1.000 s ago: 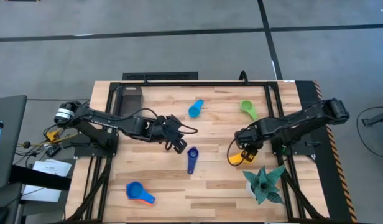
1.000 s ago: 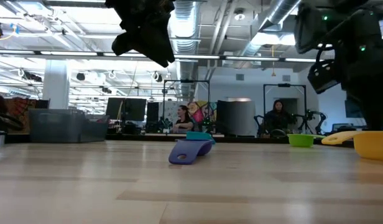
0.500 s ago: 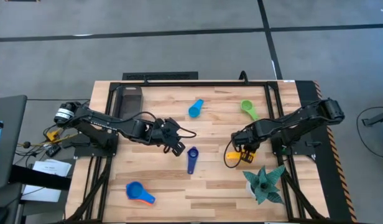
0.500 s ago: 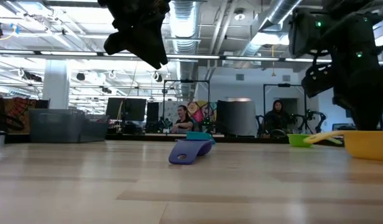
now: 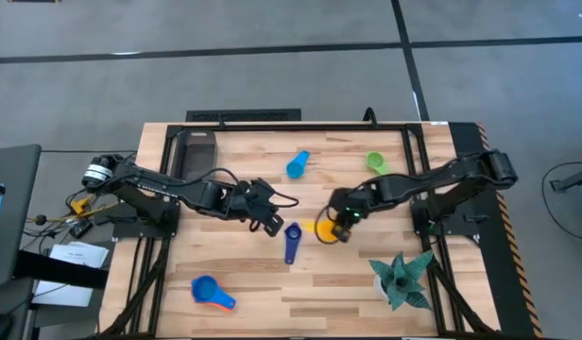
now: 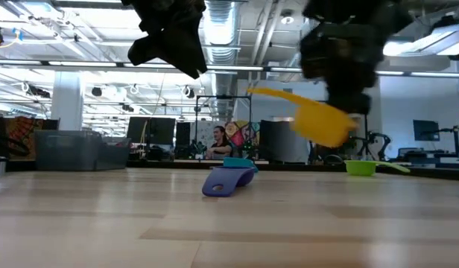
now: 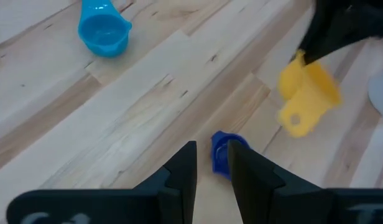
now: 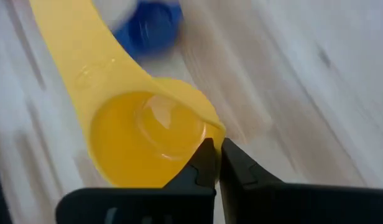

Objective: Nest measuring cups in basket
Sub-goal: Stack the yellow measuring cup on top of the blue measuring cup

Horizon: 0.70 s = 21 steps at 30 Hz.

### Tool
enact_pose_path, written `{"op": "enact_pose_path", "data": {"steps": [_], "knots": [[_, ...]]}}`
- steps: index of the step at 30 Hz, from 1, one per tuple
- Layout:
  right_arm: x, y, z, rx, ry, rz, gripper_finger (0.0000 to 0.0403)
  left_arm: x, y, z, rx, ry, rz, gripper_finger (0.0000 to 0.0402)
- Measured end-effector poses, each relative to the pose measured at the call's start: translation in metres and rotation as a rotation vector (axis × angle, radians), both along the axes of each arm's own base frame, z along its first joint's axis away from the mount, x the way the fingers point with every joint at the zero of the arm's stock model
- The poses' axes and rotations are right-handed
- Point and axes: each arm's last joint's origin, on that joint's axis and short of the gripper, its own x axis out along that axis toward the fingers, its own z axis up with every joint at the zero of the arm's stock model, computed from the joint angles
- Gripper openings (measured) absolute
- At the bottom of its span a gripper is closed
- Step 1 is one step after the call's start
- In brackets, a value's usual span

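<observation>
My right gripper (image 5: 336, 227) is shut on the yellow measuring cup (image 5: 323, 228), which hangs above mid-table beside the dark blue cup (image 5: 291, 242). The dark blue cup lies on the wood, also seen under my left gripper (image 7: 213, 152). That gripper (image 5: 270, 224) hovers above the table with a narrow gap between its fingers and nothing in it. A light blue cup (image 5: 298, 164) and a green cup (image 5: 377, 162) lie farther back. A blue cup with an orange one (image 5: 213, 294) lies near left. The dark grey basket (image 5: 198, 151) stands at the far left. My right gripper pinches the yellow cup's bowl rim (image 8: 210, 132) on the side opposite the handle, one finger inside the bowl and one outside. The fingers slant down from the table's right. The cup (image 6: 321, 121) is clear of the table and tilted, handle (image 6: 270, 94) pointing up-left.
A teal spiky plant (image 5: 402, 277) stands at the near right. A black metal frame (image 5: 272, 126) runs around the tabletop. Bare wood lies between the basket and the light blue cup. People sit in the room beyond the table.
My right gripper has shut on the yellow cup's rim, lifted it off the table and carried it toward the table's left, close to the dark blue cup. The cup now hangs tilted instead of sitting flat.
</observation>
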Motion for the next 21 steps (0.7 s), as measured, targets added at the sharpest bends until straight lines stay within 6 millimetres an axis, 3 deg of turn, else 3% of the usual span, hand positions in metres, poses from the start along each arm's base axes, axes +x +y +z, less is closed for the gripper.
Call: {"op": "enact_pose_path", "data": {"steps": [4,12,21], "knots": [[0.024,-0.004,0.000,0.056,-0.065,-0.006,0.0012,0.001,-0.001,0.001,-0.016,-0.023,0.010,0.0077],[0.057,0.013,0.008,-0.052,-0.094,0.236,0.0016,0.001,-0.004,0.001,-0.061,-0.027,-0.015,0.0077],[0.074,0.026,0.033,-0.247,-0.198,0.426,0.0017,0.008,-0.018,0.008,-0.329,-0.080,-0.360,0.0077]]}}
